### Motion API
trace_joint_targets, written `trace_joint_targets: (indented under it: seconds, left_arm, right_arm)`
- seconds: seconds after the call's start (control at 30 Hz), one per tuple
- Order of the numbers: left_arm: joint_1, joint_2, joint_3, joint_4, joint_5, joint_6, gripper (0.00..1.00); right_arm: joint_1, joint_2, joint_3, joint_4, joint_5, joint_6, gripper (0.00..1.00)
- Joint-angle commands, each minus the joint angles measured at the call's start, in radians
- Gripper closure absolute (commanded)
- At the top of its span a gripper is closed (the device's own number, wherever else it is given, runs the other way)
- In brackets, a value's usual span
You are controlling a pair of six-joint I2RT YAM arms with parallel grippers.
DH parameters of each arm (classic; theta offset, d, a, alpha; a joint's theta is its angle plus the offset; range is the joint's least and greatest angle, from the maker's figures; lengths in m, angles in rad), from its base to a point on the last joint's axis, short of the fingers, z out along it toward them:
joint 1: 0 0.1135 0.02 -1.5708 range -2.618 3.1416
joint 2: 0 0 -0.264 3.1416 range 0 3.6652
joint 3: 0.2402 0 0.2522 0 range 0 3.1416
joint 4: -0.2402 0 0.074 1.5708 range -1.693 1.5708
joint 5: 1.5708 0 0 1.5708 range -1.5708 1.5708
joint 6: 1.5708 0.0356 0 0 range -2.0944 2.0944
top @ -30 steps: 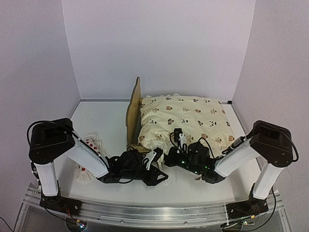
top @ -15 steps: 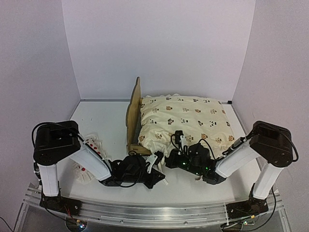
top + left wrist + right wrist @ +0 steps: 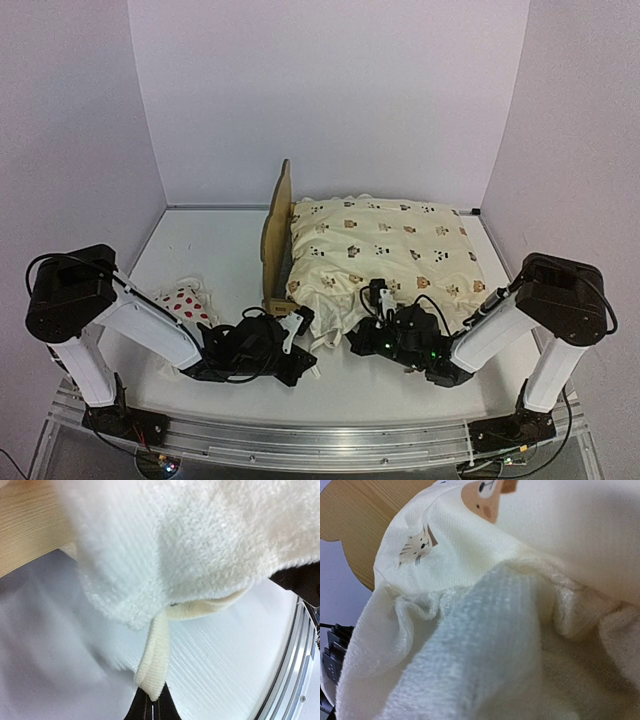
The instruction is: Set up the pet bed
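The pet bed (image 3: 277, 232) stands mid-table with its plywood headboard to the left. A cream animal-print quilt (image 3: 390, 245) covers the rest of it. My left gripper (image 3: 301, 319) is at the quilt's near left corner. In the left wrist view it (image 3: 152, 702) is shut on the quilt's ribbed cream trim (image 3: 156, 650). The right gripper (image 3: 378, 297) is at the quilt's near edge. Quilt fabric (image 3: 470, 645) fills the right wrist view and hides its fingers, running down into them as if pinched. The headboard (image 3: 365, 510) shows at that view's top left.
A small white pillow with red dots (image 3: 186, 303) lies on the table at the left, beside the left arm's forearm. An aluminium rail (image 3: 320, 435) runs along the near table edge. Walls close in the back and both sides.
The left gripper has closed on the quilt's trim. The left arm has swung lower and leftward, uncovering more of the pillow. The right gripper has drawn slightly nearer.
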Motion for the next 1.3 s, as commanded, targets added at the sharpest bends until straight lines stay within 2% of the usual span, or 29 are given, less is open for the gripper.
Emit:
trace_joint_targets:
  seconds: [0.0,0.3,0.63,0.93,1.27]
  left_arm:
    - [-0.002,-0.075,-0.007,-0.100,-0.072,-0.017,1.00]
    - [-0.002,-0.132,-0.035,-0.167,-0.127,-0.043,1.00]
    - [0.027,-0.173,0.000,-0.355,-0.168,-0.025,1.00]
    - [0.091,-0.198,0.020,-0.445,-0.220,-0.023,1.00]
    - [0.229,-0.235,0.040,-0.544,-0.219,-0.005,1.00]
  right_arm:
    - [0.004,-0.018,-0.014,0.026,0.034,0.014,1.00]
    - [0.005,-0.032,-0.034,0.026,0.050,0.022,1.00]
    - [0.006,-0.095,-0.122,0.025,0.137,0.026,1.00]
    - [0.005,-0.297,-0.271,0.023,0.272,0.002,1.00]
    - [0.005,-0.527,-0.404,-0.045,0.433,-0.050,1.00]
